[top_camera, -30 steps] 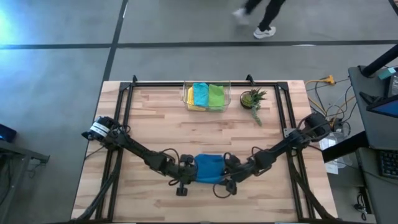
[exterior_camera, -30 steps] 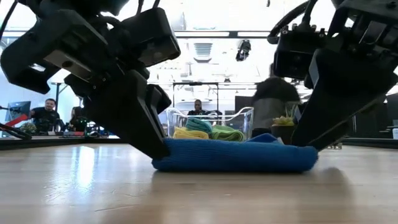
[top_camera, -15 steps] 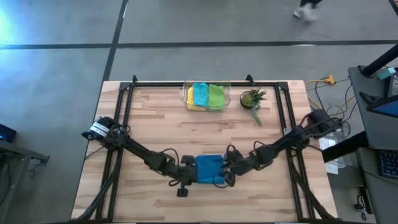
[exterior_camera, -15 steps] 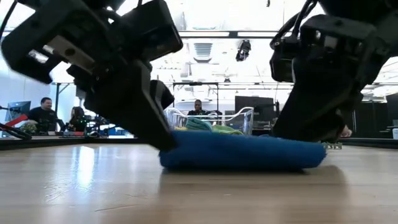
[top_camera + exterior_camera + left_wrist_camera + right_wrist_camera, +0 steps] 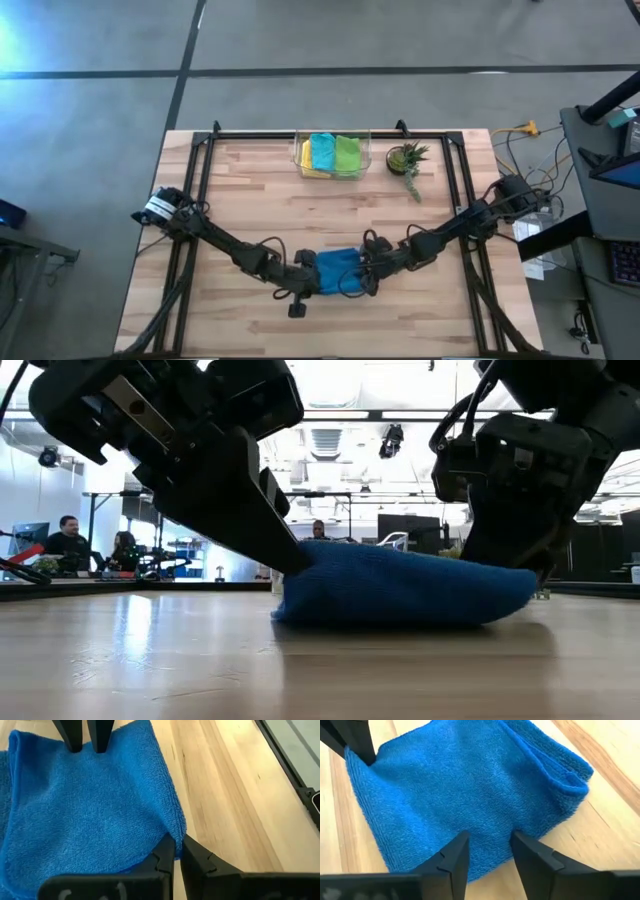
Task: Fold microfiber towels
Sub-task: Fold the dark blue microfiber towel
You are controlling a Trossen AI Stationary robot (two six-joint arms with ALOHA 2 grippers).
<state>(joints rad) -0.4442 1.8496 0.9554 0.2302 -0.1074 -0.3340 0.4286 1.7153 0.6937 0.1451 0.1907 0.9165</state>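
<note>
— What do my arms look like from above?

— Both the left arm [image 5: 225, 245] and the right arm [image 5: 455, 228] are dark, thin, jointed links. I see a white label near the left arm's base, and black cables looping by both wrists.

— And up close?

— My left fingers [image 5: 162, 857] are matte black, angular wedges. The right fingers [image 5: 455, 855] are the same, flat-faced and tapering.

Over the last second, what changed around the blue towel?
The right gripper narrowed its jaws over the blue towel edge; the left gripper stayed shut on its corner. The towel bunched higher. The bin of towels and the plant stayed put.
</note>
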